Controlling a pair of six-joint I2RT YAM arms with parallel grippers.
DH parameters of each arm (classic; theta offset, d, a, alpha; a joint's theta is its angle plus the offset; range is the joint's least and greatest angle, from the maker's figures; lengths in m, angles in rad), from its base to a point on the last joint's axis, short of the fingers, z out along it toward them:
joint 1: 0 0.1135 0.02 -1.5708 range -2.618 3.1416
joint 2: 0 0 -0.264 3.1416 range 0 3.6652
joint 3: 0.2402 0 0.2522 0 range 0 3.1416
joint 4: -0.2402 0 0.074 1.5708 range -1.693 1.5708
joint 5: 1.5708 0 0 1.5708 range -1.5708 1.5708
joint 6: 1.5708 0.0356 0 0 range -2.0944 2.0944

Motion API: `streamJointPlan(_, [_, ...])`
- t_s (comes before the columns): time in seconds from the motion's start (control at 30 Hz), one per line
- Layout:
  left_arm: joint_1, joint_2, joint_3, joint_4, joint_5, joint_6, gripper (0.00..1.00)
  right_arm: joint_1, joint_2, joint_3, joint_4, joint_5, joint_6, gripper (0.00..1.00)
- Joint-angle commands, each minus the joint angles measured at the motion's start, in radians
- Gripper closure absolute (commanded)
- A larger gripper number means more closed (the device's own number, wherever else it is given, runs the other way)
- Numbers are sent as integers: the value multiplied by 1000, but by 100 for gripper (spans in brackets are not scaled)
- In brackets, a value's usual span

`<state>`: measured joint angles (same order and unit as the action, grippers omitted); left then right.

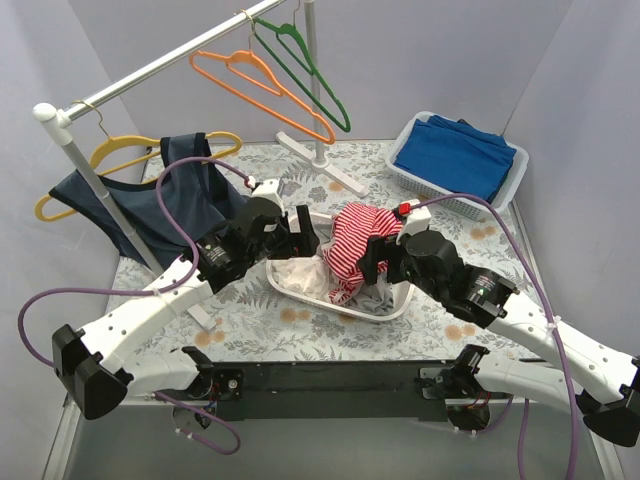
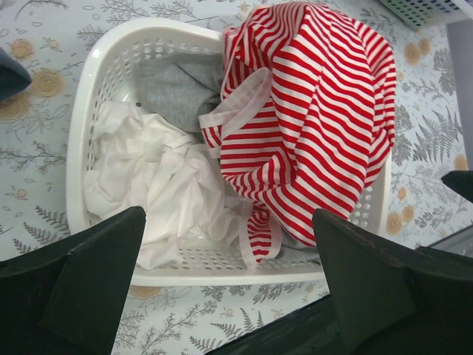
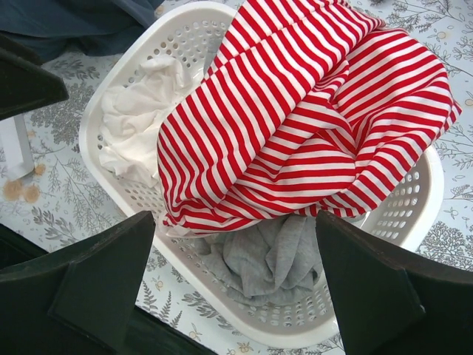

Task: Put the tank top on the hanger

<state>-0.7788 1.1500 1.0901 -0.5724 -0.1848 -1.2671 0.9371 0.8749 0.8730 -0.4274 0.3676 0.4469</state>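
The left gripper (image 2: 229, 222) and right gripper (image 3: 235, 222) both hover with fingers spread wide, holding nothing. Beneath them the tank top (image 2: 310, 111) lies heaped in the white basket (image 2: 111, 52), on top of white and grey cloths. The hanger (image 1: 262, 100) hangs from the rail (image 1: 170, 65) behind, well apart from the tank top.

I view the bench (image 1: 300, 335) from high behind; both wrist cameras look down close, sharing the white basket (image 2: 92, 81).
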Motion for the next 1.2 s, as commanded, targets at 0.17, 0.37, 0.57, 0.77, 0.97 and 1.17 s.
streamJointPlan(0.17, [4,37,-30,-69,-219,-101,2,0,41,14,16,-18,21,1])
streamJointPlan(0.37, [27,82,-38,-83,-272,-164,2,-1,87,15,29,-58,18,1])
streamJointPlan(0.57, [127,148,-48,-14,-214,-164,2,0,96,14,41,-64,18,1])
streamJointPlan(0.77, [193,188,-130,78,-105,-176,2,0,108,21,45,-76,0,1])
streamJointPlan(0.97, [228,200,-220,189,-64,-173,2,-1,98,11,55,-76,-8,1])
streamJointPlan(1.17, [230,215,-251,338,108,-141,2,-1,84,11,61,-68,-13,1])
